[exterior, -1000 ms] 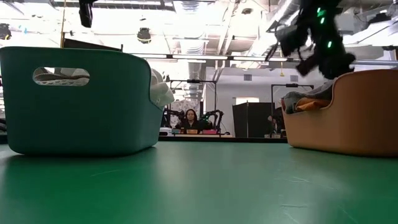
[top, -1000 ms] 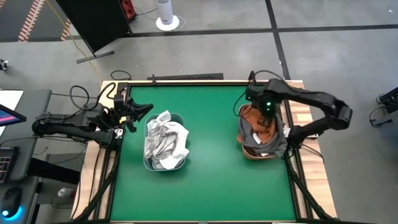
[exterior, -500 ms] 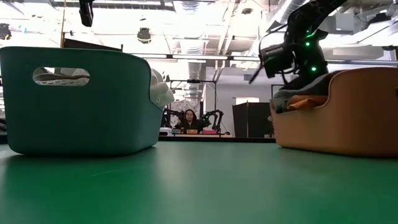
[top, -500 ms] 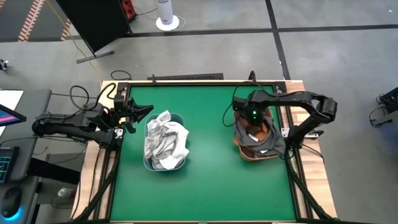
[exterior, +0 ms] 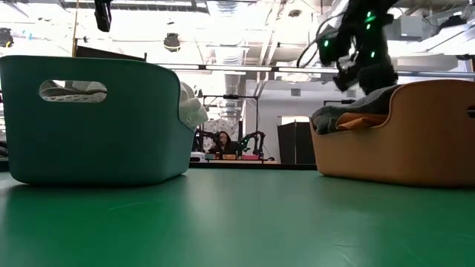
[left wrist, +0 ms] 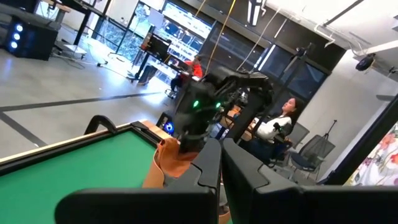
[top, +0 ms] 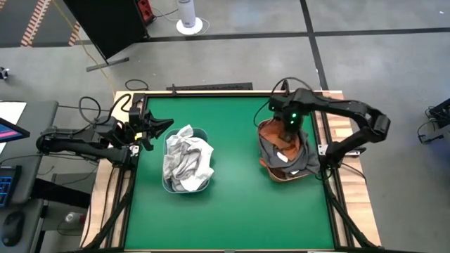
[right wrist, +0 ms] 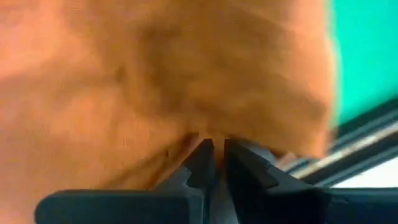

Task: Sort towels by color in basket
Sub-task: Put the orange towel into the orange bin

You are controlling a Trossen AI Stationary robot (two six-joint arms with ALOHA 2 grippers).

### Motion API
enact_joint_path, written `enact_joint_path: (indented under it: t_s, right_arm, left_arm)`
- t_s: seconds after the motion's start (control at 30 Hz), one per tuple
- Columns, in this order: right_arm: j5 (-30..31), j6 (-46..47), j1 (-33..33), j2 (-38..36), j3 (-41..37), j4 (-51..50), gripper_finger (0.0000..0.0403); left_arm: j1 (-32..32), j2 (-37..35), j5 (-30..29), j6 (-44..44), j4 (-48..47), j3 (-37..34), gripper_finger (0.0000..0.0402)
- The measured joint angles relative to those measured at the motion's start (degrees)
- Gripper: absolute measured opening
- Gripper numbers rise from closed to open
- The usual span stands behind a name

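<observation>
I have the right gripper (top: pixel 287 132) down in the tan basket (top: pixel 271 171) at the table's right side, its fingers (right wrist: pixel 200 163) pinched nearly together on a fold of the rust-orange towel (right wrist: pixel 155 74). The right wrist view shows orange cloth pressed against the tips, so I judge this a grip. A dark grey towel (top: pixel 299 163) drapes over the basket's near rim. The pale towels (top: pixel 186 160) sit heaped in the teal basket (exterior: pixel 96 126), left of centre. The left gripper (top: pixel 150 128) waits closed and empty just beside that basket.

I judge this the tucking-in step for the dark colours. Next I should release and lift clear.

The orange towel is crumpled; I cannot tell its long axis.
</observation>
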Motion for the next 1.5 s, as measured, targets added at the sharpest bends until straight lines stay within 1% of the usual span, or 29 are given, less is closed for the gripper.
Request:
enact_joint_path:
  t_s: [0.1, 0.23, 0.3, 0.37, 0.4, 0.53, 0.63, 0.77, 0.93, 1.03, 1.13, 1.3, 1.4, 1.5]
  right_arm:
    - [0.1, -4.0, 0.0, -2.5, 3.2, -4.9, 0.0077]
    - [0.0, -15.8, 2.9, -5.6, 4.2, -12.9, 0.0081]
    - [-0.9, -20.0, 5.4, -7.4, 3.6, -13.2, 0.0092]
    - [-3.5, -23.1, 8.5, -9.4, 2.8, -12.5, 0.0112]
    - [-3.8, -24.1, 10.4, -10.0, 2.6, -12.6, 0.0124]
    - [-0.6, -24.7, 17.4, -10.7, -0.6, -12.5, 0.0174]
    - [0.1, -24.5, 21.5, -10.5, -4.1, -11.5, 0.0198]
    - [0.0, -22.2, 27.1, -9.8, -8.4, -6.6, 0.0203]
    - [0.0, -18.8, 31.8, -7.0, -9.4, -0.9, 0.0193]
    - [-0.5, -15.4, 32.3, -3.4, -9.4, 2.1, 0.0187]
    - [-1.8, -12.3, 31.3, 1.7, -9.3, 4.6, 0.018]
    - [-2.6, -10.6, 28.8, 9.3, -9.2, 5.4, 0.0171]
    - [-5.2, -10.6, 26.6, 12.0, -9.1, 5.3, 0.0167]
    - [-7.1, -10.3, 24.6, 12.5, -9.1, 4.7, 0.0165]
  left_arm:
    - [0.0, 0.0, 0.0, 0.2, 0.0, 0.0, 0.0008]
    - [0.0, 0.0, 0.0, 0.2, 0.0, 0.0, 0.0008]
    - [0.0, 0.0, 0.0, 0.1, 0.1, 0.0, 0.0008]
    - [0.0, 0.0, 0.0, 0.1, 0.2, 0.0, 0.0008]
    - [0.0, 0.0, 0.0, -0.1, 0.3, 0.0, 0.0008]
    - [0.0, 0.0, 0.0, -0.5, 0.3, 0.0, 0.0008]
    - [0.0, 0.0, 0.0, -0.4, 0.3, 0.0, 0.0008]
    - [0.0, 0.0, 0.0, -0.2, 0.4, 0.0, 0.0008]
    - [0.0, 0.0, -0.1, 0.2, 1.2, 0.0, 0.0008]
    - [0.0, 0.0, -0.2, 1.2, 2.4, 0.0, 0.0008]
    - [0.0, 0.0, -0.2, 1.5, 2.8, 0.0, 0.0008]
    - [0.0, 0.0, -0.2, 1.0, 2.7, 0.0, 0.0008]
    - [0.0, 0.0, -0.2, 0.8, 2.7, 0.0, 0.0008]
    - [0.0, 0.0, -0.1, 0.6, 2.7, 0.0, 0.0008]
